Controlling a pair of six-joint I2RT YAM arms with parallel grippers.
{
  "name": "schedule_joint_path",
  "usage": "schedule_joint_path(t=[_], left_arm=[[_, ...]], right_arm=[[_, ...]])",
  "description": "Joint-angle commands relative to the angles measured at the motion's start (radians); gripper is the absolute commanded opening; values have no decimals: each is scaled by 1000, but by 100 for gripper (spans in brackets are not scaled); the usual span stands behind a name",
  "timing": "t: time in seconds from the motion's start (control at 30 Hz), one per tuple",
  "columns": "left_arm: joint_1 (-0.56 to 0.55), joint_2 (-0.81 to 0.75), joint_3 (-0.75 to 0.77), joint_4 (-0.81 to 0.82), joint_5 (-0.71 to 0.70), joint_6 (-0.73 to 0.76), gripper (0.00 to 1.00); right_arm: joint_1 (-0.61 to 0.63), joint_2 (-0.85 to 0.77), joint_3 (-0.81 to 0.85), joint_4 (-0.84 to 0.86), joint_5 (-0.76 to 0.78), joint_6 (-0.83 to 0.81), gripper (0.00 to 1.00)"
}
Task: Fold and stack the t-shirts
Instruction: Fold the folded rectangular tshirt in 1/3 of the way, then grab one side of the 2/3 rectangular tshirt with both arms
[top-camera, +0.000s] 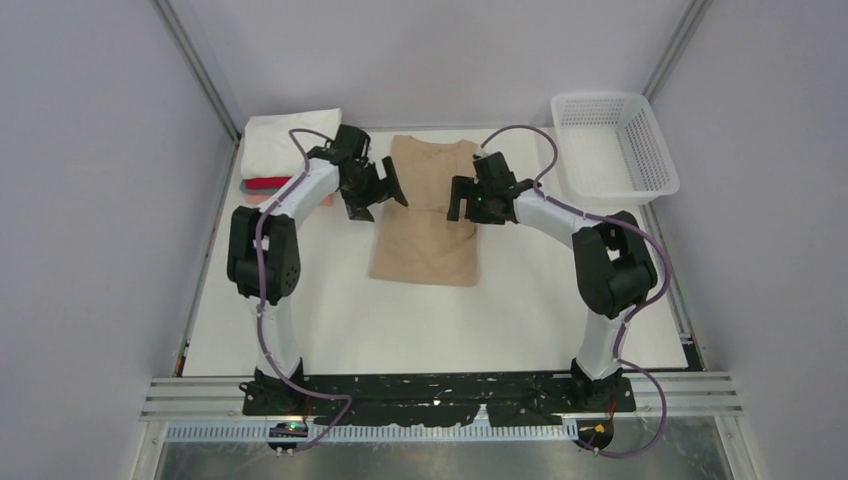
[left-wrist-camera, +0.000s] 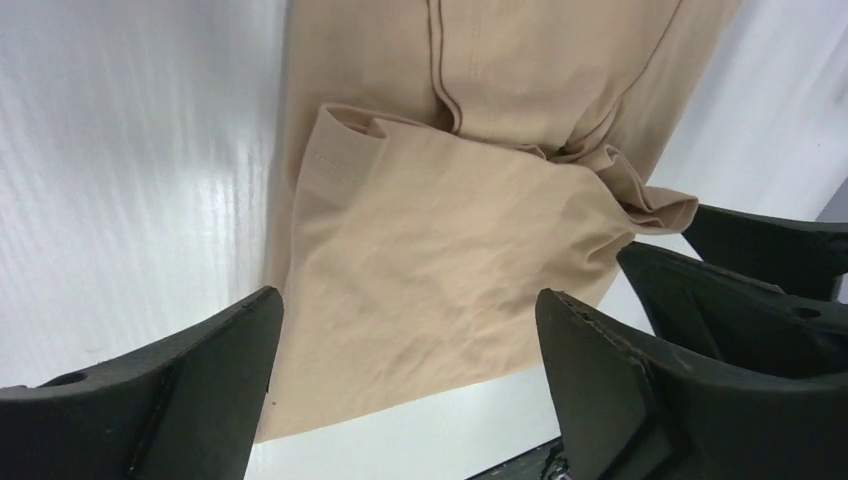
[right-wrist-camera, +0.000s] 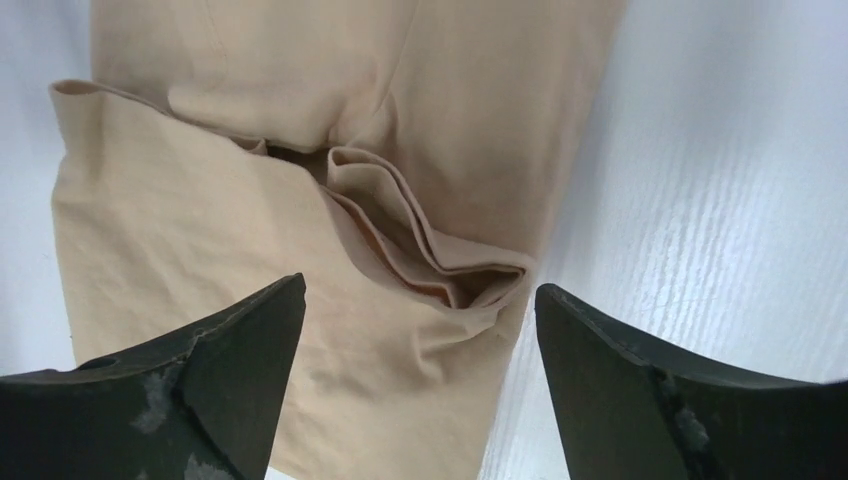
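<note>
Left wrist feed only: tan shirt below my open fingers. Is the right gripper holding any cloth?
Observer: No. The right gripper is open over the right side of the tan shirt, gripping nothing.
Operator: Where's the stack?
Observer: Far left corner, with the white shirt on top and the edges of the red shirt and the pink shirt showing under it.
Operator: Tan one folded in half yet?
Observer: No. The top view shows the hem folded up only to the middle, sleeves tucked in.
</note>
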Motion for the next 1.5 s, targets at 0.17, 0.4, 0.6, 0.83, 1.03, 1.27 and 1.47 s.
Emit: schedule_joint_path(t=[0.17, 0.4, 0.6, 0.83, 1.03, 1.27, 1.47], left_arm=[[18, -256, -177, 6, -79, 36, 100], [18, -397, -536, 123, -38, -3, 100], [18, -364, -627, 232, 34, -42, 78], [18, -293, -639, 258, 35, -45, 42], [18, -273, -647, 287, 43, -50, 2], [18, -301, -675, 318, 42, -50, 0], [17, -397, -730, 338, 35, -58, 0]], right_arm=[[-7, -236, -105, 54, 81, 20, 95], [20, -408, -429, 131, -152, 78, 95], [51, -421, -555, 187, -198, 128, 99], [77, -360, -562, 204, -198, 139, 89], [90, -332, -576, 211, -181, 143, 74], [91, -305, -578, 234, -119, 119, 55], [94, -318, -561, 163, -187, 77, 8]])
